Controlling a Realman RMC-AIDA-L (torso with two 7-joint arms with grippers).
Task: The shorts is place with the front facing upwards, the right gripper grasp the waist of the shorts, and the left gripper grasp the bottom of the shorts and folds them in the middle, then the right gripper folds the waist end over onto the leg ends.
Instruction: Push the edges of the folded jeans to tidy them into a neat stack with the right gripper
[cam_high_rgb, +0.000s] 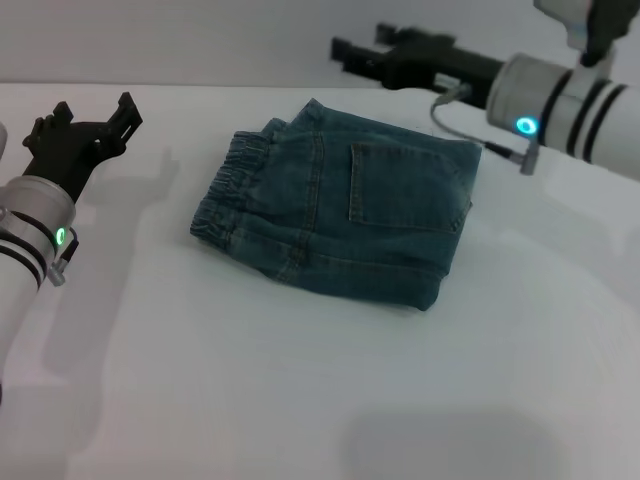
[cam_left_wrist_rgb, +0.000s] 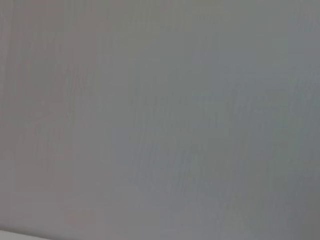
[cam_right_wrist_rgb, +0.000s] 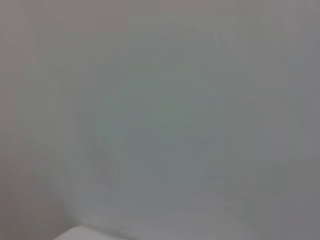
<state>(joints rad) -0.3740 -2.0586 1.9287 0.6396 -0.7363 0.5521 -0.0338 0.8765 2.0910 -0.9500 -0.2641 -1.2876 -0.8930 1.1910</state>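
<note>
Shorts (cam_high_rgb: 340, 205) of blue denim lie folded into a compact block near the middle of the white table (cam_high_rgb: 300, 400), in the head view. The gathered elastic waistband (cam_high_rgb: 225, 190) is on top at the block's left edge, and a stitched back pocket (cam_high_rgb: 400, 185) faces up on the right part.

The left hand (cam_high_rgb: 95, 125) hovers over the table well to the left of the shorts, touching nothing; its black fingers are spread wide and hold nothing. The right hand (cam_high_rgb: 350, 52) reaches across the far edge of the table, just beyond the back of the shorts and clear of them; its fingers are apart.

Both wrist views show only a plain pale grey surface.
</note>
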